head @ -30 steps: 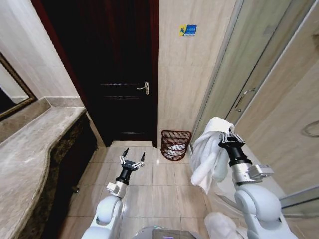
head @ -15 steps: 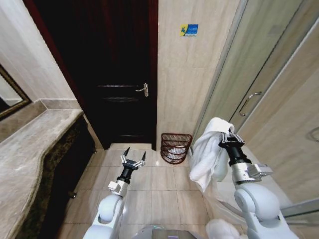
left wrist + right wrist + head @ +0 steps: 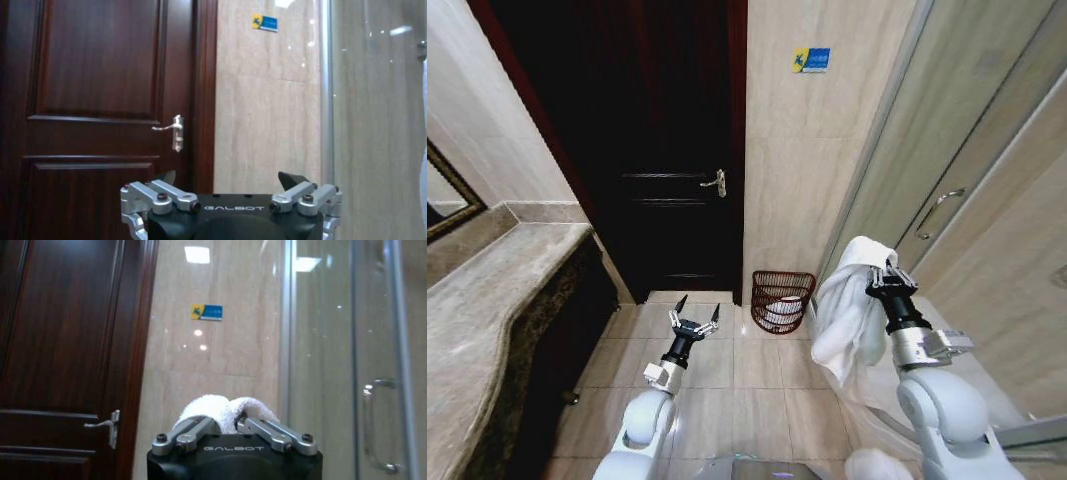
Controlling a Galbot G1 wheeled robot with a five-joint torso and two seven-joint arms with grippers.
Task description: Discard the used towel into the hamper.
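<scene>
1 hamper (image 3: 781, 297) stood on the floor at 12 o'clock against the wall, beside the door (image 3: 662, 150). The right gripper (image 3: 882, 281), raised at 2 o'clock, pinched 1 white towel (image 3: 847, 315). The left gripper (image 3: 694, 320) pointed forward, fingers spread wide, empty.

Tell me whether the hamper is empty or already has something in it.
Not empty. The hamper stands upright on the floor by the wall, and something white shows inside through its slats; what it is, cannot tell.
</scene>
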